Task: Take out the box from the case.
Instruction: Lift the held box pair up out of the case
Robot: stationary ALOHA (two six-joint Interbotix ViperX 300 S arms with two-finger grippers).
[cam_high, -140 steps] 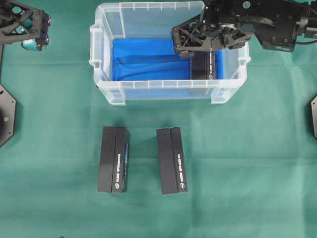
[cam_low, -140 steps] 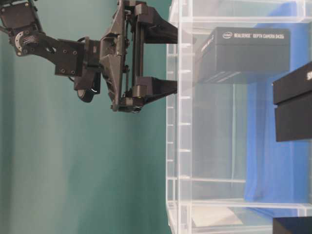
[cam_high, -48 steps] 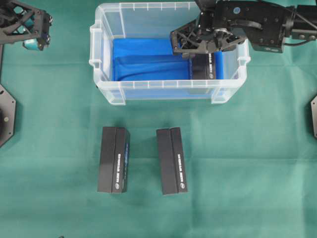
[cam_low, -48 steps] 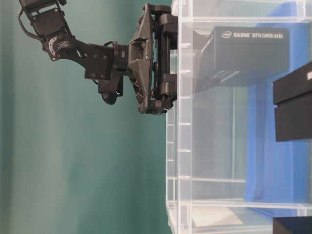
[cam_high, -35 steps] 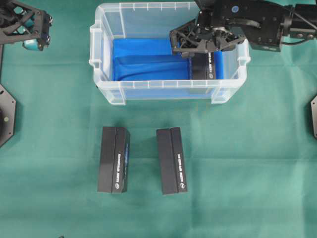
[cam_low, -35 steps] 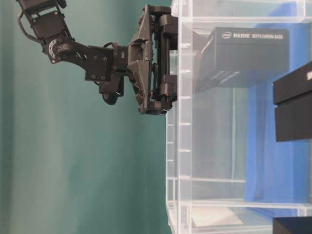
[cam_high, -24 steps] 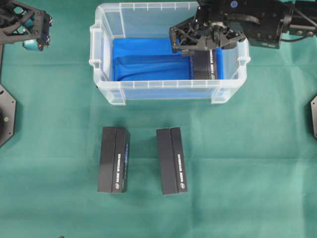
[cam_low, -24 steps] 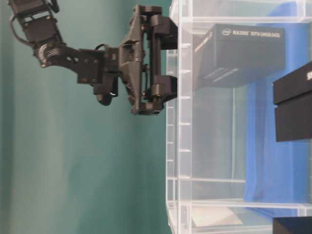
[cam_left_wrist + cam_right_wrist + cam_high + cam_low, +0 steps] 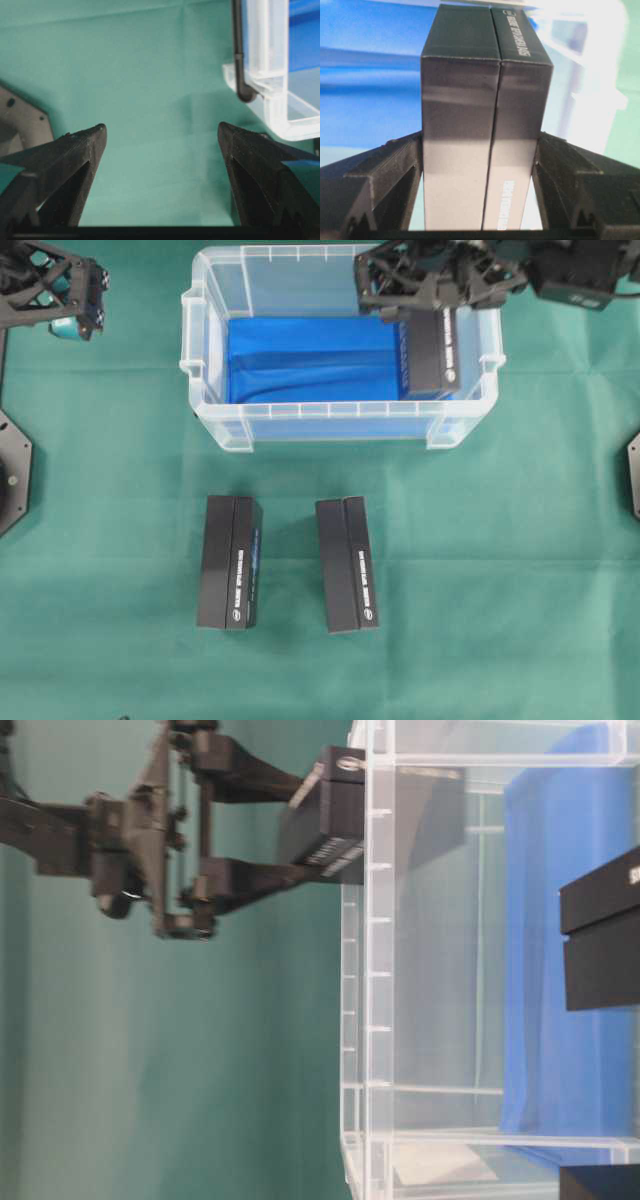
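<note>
The case (image 9: 215,425) is a clear plastic tub with a blue liner, at the top middle of the overhead view. My right gripper (image 9: 428,308) is shut on the far end of a black box (image 9: 432,355), which hangs above the case's right side. From table level the box (image 9: 330,815) is half out past the rim, between the gripper's (image 9: 320,825) two fingers. The right wrist view shows the box (image 9: 487,85) clamped by both fingers (image 9: 395,170). My left gripper (image 9: 62,295) stands open at the far left, over bare cloth (image 9: 160,165).
Two more black boxes (image 9: 230,562) (image 9: 347,564) lie side by side on the green cloth in front of the case. A case corner (image 9: 260,85) shows at the upper right of the left wrist view. Black mounts (image 9: 12,475) sit at both table sides.
My right gripper closed on the box at the case's right end and has lifted it from the blue liner up to rim height. The left arm has barely moved.
</note>
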